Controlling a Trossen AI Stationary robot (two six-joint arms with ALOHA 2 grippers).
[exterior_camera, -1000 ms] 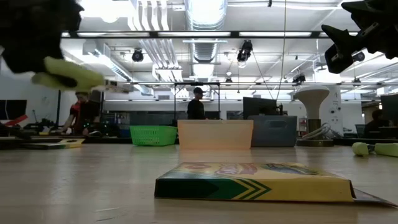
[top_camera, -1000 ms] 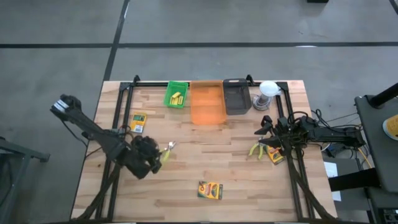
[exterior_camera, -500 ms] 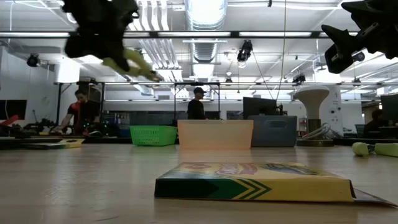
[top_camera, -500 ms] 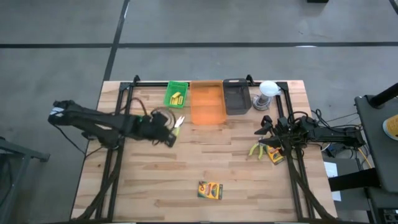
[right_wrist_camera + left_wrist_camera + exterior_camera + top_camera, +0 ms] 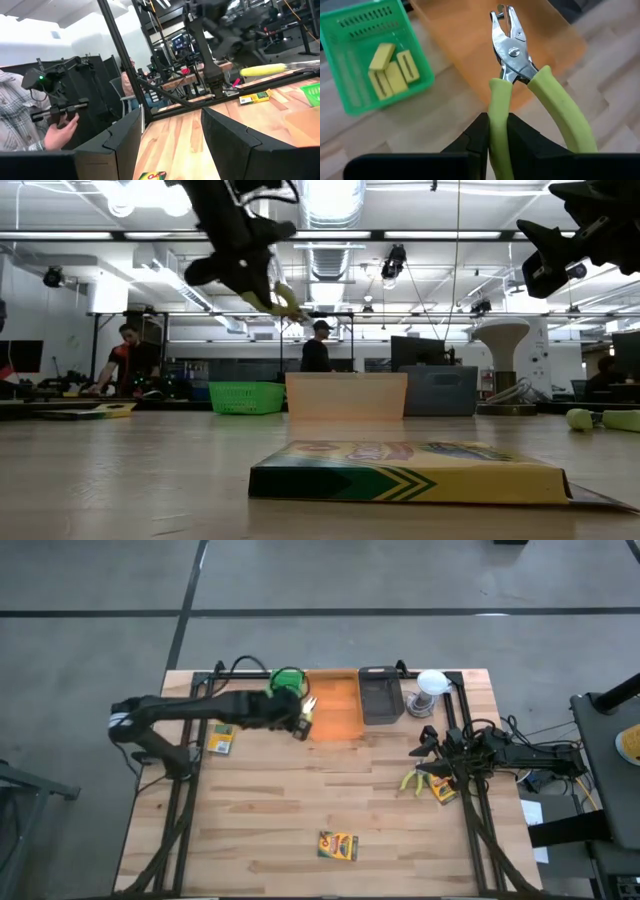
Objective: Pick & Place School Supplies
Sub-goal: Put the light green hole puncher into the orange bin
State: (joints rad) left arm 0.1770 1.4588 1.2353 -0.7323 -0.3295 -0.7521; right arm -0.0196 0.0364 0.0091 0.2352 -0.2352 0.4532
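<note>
High view: the left pincer (image 5: 300, 720) is clamped on one yellow-handled pliers (image 5: 307, 710) and has swung from mid-worktop a second ago, past the spot in front of the green tray half a second ago, to hang between the green tray (image 5: 285, 680) and the orange tray (image 5: 334, 705). The pliers' tip pokes past the pincer over the orange tray's edge. One crayon box (image 5: 221, 738) lies on the worktop (image 5: 300, 810) behind the pincer, under the arm; another (image 5: 338, 846) lies well apart, near the front edge. The right pincer (image 5: 428, 752) waits unmoved at the right side, with the second pliers (image 5: 411, 780) and a third box (image 5: 444, 789) just beside it.

Low view: the left pincer (image 5: 262, 285) is raised high above the worktop with the pliers (image 5: 283, 299) slanting down from it; earlier it was farther left. A crayon box (image 5: 410, 470) lies in the foreground.

Left wrist view: the fingers (image 5: 479, 135) pinch one green-yellow handle of the pliers (image 5: 512, 60); the metal nose is over the orange tray (image 5: 470, 35). Yellow blocks (image 5: 392, 70) lie in the green tray (image 5: 350, 95) beside it.

Right wrist view: the right pincer (image 5: 172, 130) stands partly open, holding nothing, above bare worktop.
</note>
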